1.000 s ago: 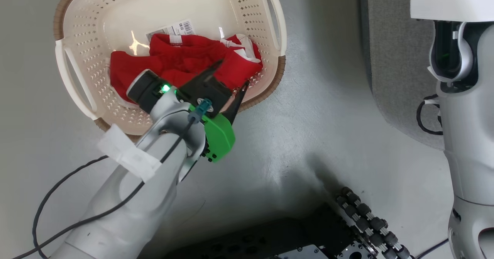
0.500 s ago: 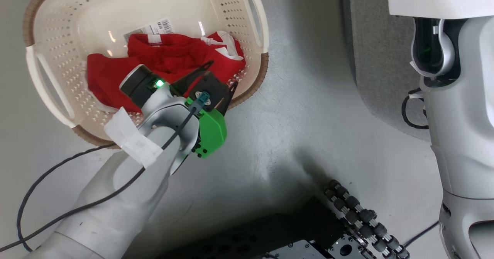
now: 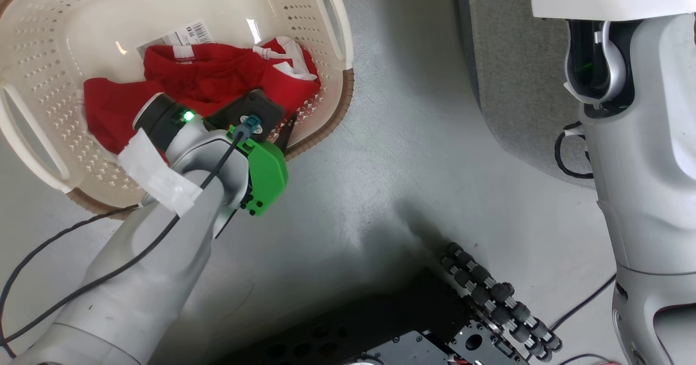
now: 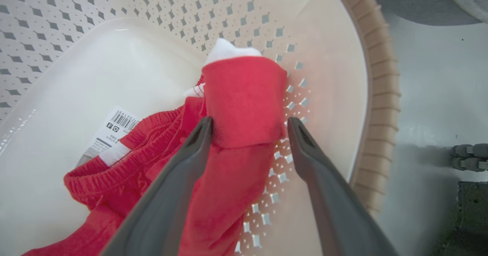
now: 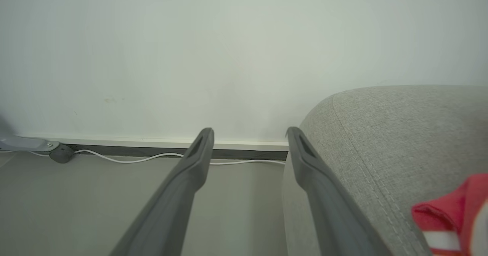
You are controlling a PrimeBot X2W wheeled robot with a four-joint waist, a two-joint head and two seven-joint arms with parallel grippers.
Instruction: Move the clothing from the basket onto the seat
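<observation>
- The robot's dark base (image 3: pixel 380 327) stood nearest the head camera, on the grey floor (image 3: pixel 380 191).
- The left arm (image 3: pixel 136 278) extended forward and down into the basket (image 3: pixel 329 116), with a green housing (image 3: pixel 266 172) at the wrist.
- The left pincer (image 4: pixel 249 128) was open. Its two dark fingers (image 4: pixel 175 179) stood on either side of a folded red flap, and nothing was clamped. Contact between fingers and fabric could not be confirmed.
- The clothing (image 4: pixel 244 99), bright red with white trim, lay bunched on the basket floor against the perforated side wall.
- A barcode label (image 4: pixel 114 128) was stuck to the basket floor, with one corner under the elastic waistband.
- The basket, cream plastic with a brown ribbed rim, stood on the floor.
- The sofa (image 5: pixel 400 134), in grey fabric with a rounded edge, stood on the robot's right, apart from the basket.
- The right pincer (image 5: pixel 249 134) was open and empty, just beside the sofa's edge and pointing toward the wall.
- A second red garment (image 5: pixel 453 210) with a white stripe lay on the sofa.
- A white cable (image 5: pixel 152 156) ran along the skirting at the foot of the pale wall (image 5: pixel 228 57), the farthest surface.
</observation>
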